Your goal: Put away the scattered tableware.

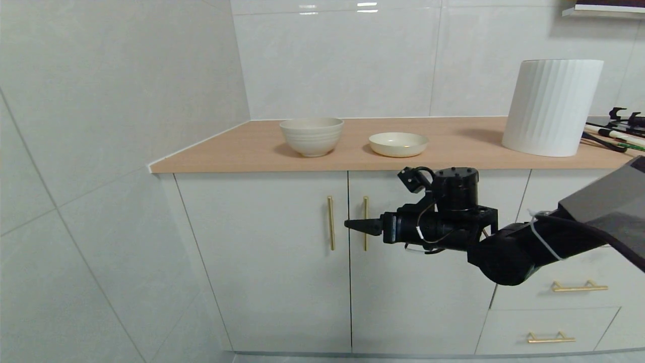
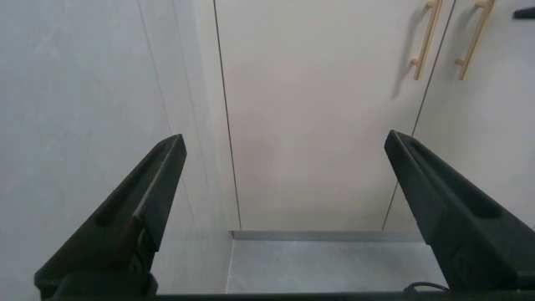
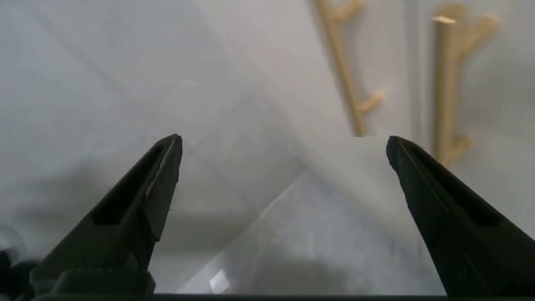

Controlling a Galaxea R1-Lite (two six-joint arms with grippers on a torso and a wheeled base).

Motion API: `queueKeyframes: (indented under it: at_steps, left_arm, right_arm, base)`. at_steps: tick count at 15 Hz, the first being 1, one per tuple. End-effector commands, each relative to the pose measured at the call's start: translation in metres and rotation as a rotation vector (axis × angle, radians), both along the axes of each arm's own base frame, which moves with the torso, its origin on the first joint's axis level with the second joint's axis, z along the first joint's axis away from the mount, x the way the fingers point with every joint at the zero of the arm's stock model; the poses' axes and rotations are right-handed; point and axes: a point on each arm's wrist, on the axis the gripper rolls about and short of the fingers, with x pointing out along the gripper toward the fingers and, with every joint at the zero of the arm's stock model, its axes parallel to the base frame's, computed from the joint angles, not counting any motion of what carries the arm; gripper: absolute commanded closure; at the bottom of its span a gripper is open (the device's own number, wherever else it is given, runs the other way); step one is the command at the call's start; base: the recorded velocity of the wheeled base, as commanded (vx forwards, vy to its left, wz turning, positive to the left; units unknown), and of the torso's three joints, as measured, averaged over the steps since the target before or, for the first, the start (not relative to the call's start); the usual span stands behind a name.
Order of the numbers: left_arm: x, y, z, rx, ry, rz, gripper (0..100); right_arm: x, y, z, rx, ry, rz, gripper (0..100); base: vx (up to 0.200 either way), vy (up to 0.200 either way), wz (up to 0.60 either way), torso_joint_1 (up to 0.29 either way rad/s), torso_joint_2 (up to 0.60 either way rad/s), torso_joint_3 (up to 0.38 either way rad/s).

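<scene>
Utensils run off the worktop at its right edge; the canister hides its inside. The front-edge bowl and dish look empty. Left gripper and right gripper gape.

Cream ribbed bowl upright on wooden counter, shallow pale dish near beside it, apparently empty

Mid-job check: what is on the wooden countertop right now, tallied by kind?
Deep beige ribbed bowl: 1
Shallow cream dish: 1
Tall white ribbed cylinder: 1
Thin stick-like utensils at the right edge: too cut off to count
Total: 3, plus the utensils
</scene>
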Motion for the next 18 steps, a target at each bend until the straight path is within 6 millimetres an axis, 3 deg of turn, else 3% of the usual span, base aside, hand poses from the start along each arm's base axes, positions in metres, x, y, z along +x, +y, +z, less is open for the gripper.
queueKeyframes:
  at_steps: [1,6,13,18]
  left_arm:
    - [0.0,0.0,0.0,0.0,0.0,0.0,0]
    - [0.0,0.0,0.0,0.0,0.0,0.0,0]
    - [0.0,0.0,0.0,0.0,0.0,0.0,0]
    - [0.0,0.0,0.0,0.0,0.0,0.0,0]
  right_arm:
    - [0.011,0.005,-0.018,-0.018,0.018,-0.028,0]
    - [0.028,0.006,-0.021,0.013,0.001,-0.084,0]
    - [0.045,0.005,-0.042,0.011,0.008,-0.109,0]
    - [0.047,0.007,-0.047,0.041,0.011,-0.111,0]
  base:
    - [0.0,0.0,0.0,0.0,0.0,0.0]
    - [0.0,0.0,0.0,0.0,0.0,0.0]
    - [0.0,0.0,0.0,0.0,0.0,0.0]
    - [0.0,0.0,0.0,0.0,0.0,0.0]
